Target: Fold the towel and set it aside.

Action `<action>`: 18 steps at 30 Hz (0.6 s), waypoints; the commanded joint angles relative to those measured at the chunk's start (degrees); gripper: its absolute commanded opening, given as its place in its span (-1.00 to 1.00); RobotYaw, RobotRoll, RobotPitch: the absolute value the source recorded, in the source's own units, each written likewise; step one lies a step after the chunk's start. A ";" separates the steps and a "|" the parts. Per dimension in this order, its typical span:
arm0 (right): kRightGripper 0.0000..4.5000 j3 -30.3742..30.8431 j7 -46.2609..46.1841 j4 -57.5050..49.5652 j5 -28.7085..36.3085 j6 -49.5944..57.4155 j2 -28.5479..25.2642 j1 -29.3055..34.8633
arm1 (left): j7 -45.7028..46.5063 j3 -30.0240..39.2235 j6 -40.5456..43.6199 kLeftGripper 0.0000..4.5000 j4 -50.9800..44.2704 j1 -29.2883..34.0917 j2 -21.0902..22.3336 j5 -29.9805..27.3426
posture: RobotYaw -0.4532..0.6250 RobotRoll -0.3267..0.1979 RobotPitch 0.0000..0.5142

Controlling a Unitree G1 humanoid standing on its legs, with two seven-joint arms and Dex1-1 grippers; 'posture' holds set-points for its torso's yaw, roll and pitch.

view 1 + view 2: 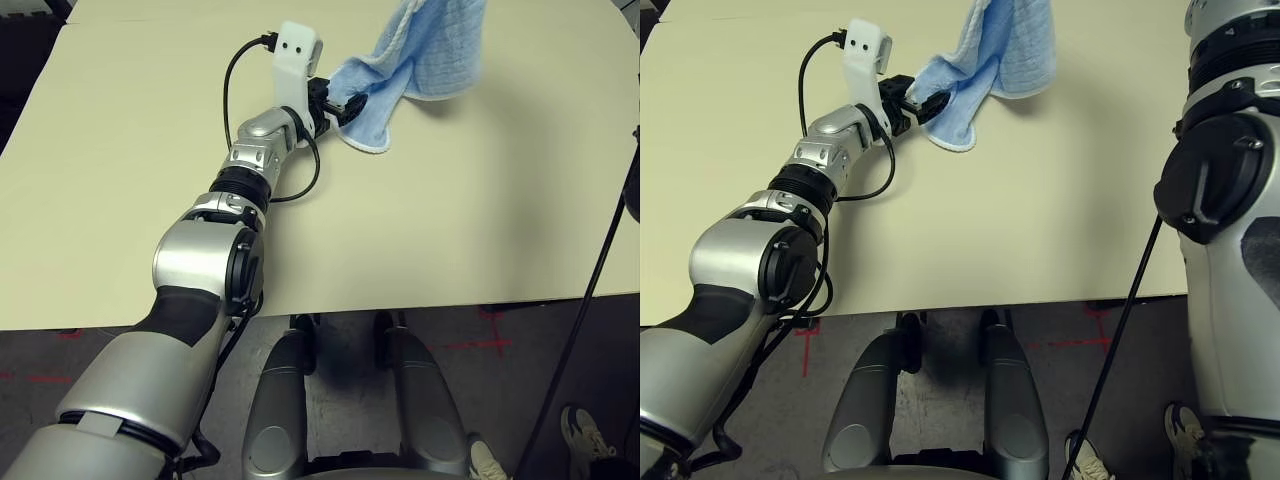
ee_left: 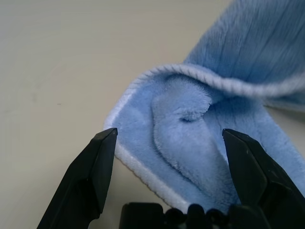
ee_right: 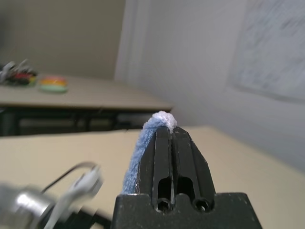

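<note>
The light blue towel (image 1: 430, 50) hangs down over the far middle of the cream table (image 1: 480, 220), and its lower corner rests on the tabletop. My right gripper (image 3: 167, 130) is shut on the towel's whitish top edge (image 3: 164, 117), holding it up. My left gripper (image 1: 350, 105) reaches across the table to the lower corner. In the left wrist view its gripper (image 2: 169, 133) is open, with one black finger on either side of the folded corner of the towel (image 2: 190, 143). The pads do not press the cloth.
A black cable (image 1: 590, 290) slants down past the table's right front edge. My raised right arm (image 1: 1230, 180) stands at the right. A black wire (image 1: 232, 90) loops beside the left wrist. Another table with coloured items (image 3: 52, 83) stands behind.
</note>
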 commanded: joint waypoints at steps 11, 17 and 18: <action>-1.00 9.53 -6.84 -4.24 -10.59 -4.23 -5.01 11.34 | -0.52 0.28 0.55 0.98 0.25 2.08 -2.75 -0.64 | -0.26 0.25 0.46; -1.00 9.24 -15.44 -2.97 -11.62 -6.98 -3.16 11.47 | -0.25 0.41 1.03 0.98 -0.29 3.36 -6.74 -1.43 | -0.24 0.25 0.46; -1.00 8.87 -16.04 -2.98 -11.22 -7.20 -2.78 11.33 | -0.33 0.25 1.19 0.98 -0.43 3.65 -7.44 -1.40 | -0.24 0.25 0.46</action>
